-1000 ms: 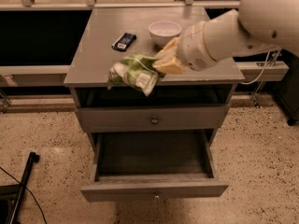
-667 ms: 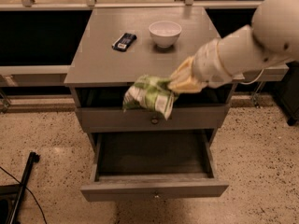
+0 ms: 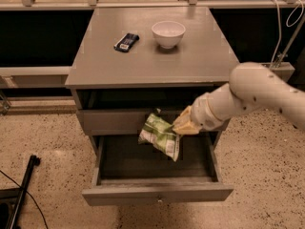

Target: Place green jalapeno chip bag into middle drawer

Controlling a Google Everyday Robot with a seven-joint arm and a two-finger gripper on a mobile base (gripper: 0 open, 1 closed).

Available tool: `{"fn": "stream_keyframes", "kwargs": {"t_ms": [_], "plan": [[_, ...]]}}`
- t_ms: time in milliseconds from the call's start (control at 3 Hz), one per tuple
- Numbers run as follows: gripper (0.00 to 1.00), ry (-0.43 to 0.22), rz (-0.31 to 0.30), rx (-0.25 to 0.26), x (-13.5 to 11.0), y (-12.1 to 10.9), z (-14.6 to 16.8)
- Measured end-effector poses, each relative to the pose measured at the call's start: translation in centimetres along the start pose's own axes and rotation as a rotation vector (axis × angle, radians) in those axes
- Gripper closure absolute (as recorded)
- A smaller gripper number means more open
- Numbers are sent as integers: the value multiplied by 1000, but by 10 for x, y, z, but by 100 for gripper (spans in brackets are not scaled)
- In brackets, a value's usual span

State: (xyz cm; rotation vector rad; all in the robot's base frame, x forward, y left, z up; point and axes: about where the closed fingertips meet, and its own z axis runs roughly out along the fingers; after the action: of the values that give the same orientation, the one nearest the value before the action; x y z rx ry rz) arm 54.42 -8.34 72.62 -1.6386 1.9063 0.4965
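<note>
**Over the open drawer, bag in my pincer**

Over the middle drawer [image 3: 157, 193], which stands pulled out of the grey cabinet with its dark box open to the top, my gripper [image 3: 180, 126] hangs at the end of my white arm [image 3: 248, 97], which reaches in from the right. The pincer is closed tight on the right-hand upper edge of the green jalapeno chip bag [image 3: 159, 136], and the bag's weight hangs from that pinch alone.

The bag is crumpled and tilts down to the right. Its upper part shows against the closed drawer front [image 3: 112, 120] above, and its lower corner shows against the dark inside of the open drawer. It rests on nothing that I can see: it is clear of the drawer's side walls and well back from the plain front panel. Whether its lowest corner is already below the drawer's rim I cannot tell.

On the cabinet top [image 3: 147, 61], well behind my pincer, a white bowl [image 3: 168, 33] stands upright. A small dark wrapper [image 3: 126, 41] lies flat to its left, apart from it. The cabinet stands on a speckled floor [image 3: 47, 142].
</note>
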Motion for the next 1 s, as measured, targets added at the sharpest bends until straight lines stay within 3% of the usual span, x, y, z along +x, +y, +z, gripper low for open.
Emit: {"fn": "stream_keyframes", "kwargs": {"t_ms": [333,1000], "plan": [[100,13,99,30,60,2,40],[100,39,235,90,131,-1,69]]}}
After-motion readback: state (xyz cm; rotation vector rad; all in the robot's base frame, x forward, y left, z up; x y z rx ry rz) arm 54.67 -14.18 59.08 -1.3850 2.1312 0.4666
